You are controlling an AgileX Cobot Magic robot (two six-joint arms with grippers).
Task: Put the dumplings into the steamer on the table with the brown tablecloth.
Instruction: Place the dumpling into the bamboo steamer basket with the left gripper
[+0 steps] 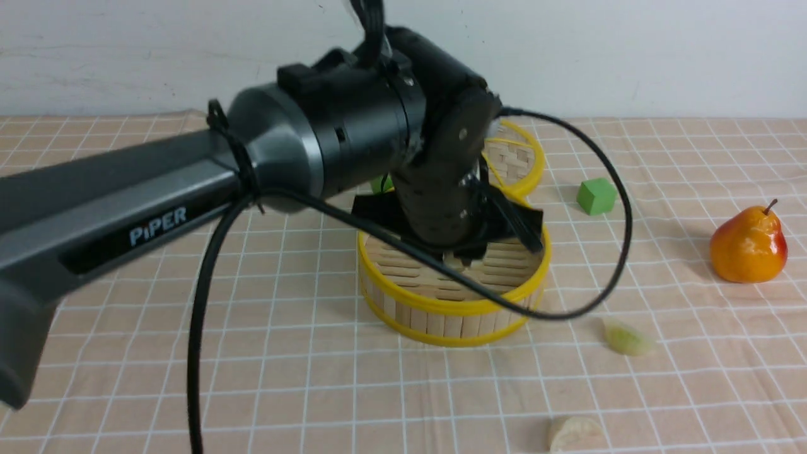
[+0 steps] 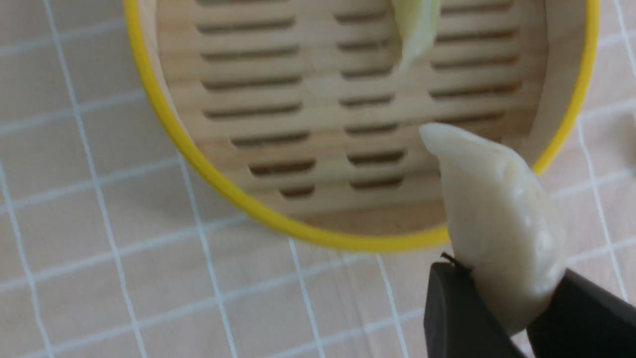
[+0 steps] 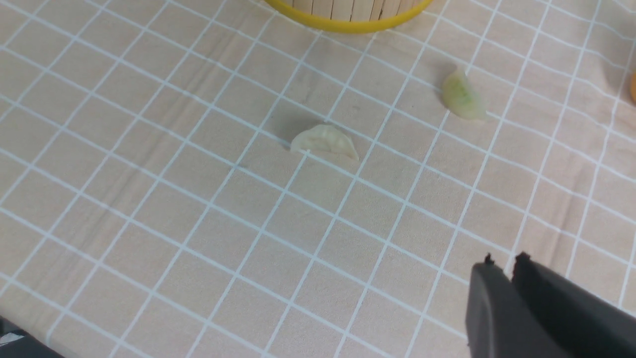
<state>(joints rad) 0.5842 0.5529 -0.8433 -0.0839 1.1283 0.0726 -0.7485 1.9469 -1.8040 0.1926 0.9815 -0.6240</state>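
The steamer [image 1: 441,321] stands in the middle of the tablecloth [image 1: 302,353], with the lid [image 1: 526,157] just behind it to the right. Further right sits a block [image 1: 596,195], and at the far right a pear [image 1: 748,246]. One dumpling [image 2: 417,30] lies inside the steamer, and the left gripper [image 2: 507,278] holds a second dumpling [image 2: 497,214] above it. A third dumpling [image 1: 627,338] lies on the cloth to the steamer's front right, and a fourth dumpling [image 1: 574,434] nearer still.

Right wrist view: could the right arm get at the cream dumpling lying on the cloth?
Probably yes. The cream dumpling lies on bare tablecloth with nothing between it and the right end effector; the green dumpling sits apart. The shut jaws would need opening first.
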